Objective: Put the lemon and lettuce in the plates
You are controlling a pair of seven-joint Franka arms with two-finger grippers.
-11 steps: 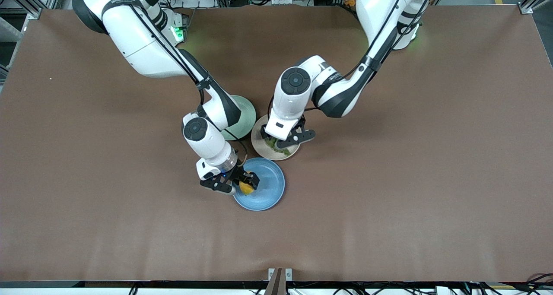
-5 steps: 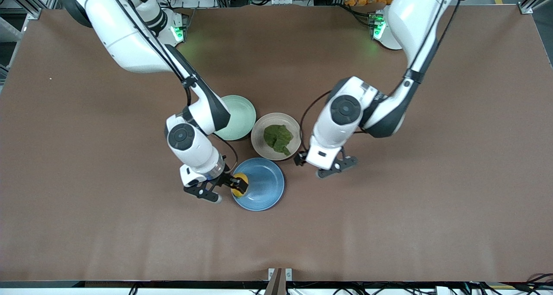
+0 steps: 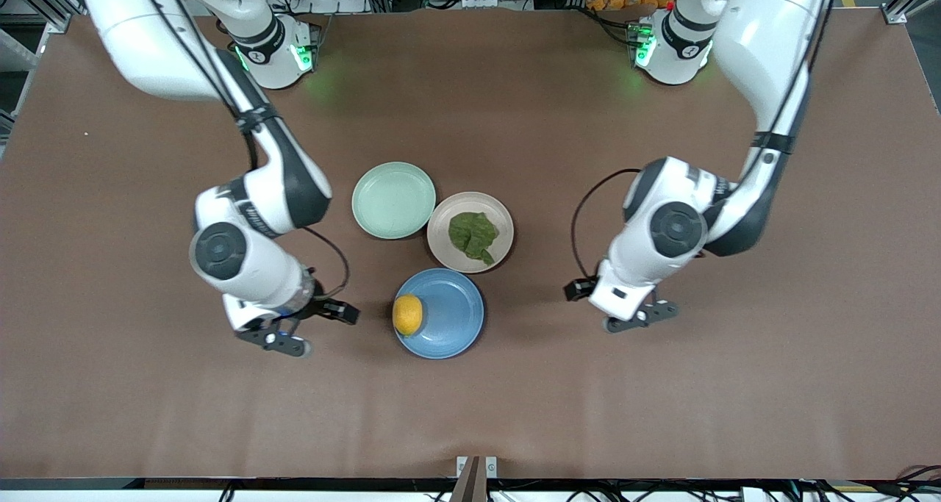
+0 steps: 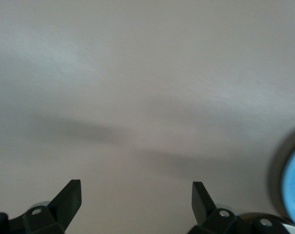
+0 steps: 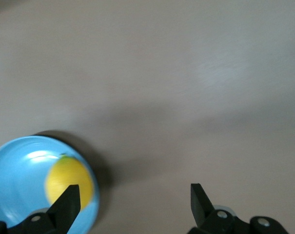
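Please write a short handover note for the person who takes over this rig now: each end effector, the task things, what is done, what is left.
Left end effector: open, holding nothing, over bare table toward the left arm's end.
Right end effector: open, holding nothing, over bare table beside the round light blue plate.
Small oval yellow-orange lemon: in the light blue plate, close to its rim.
Dark green wrinkly lettuce leaf: in the round beige-pink plate.
Pale mint-green plate: holds nothing.
Done: both items sit in plates.
Left: nothing visible, apart from parking the arms.
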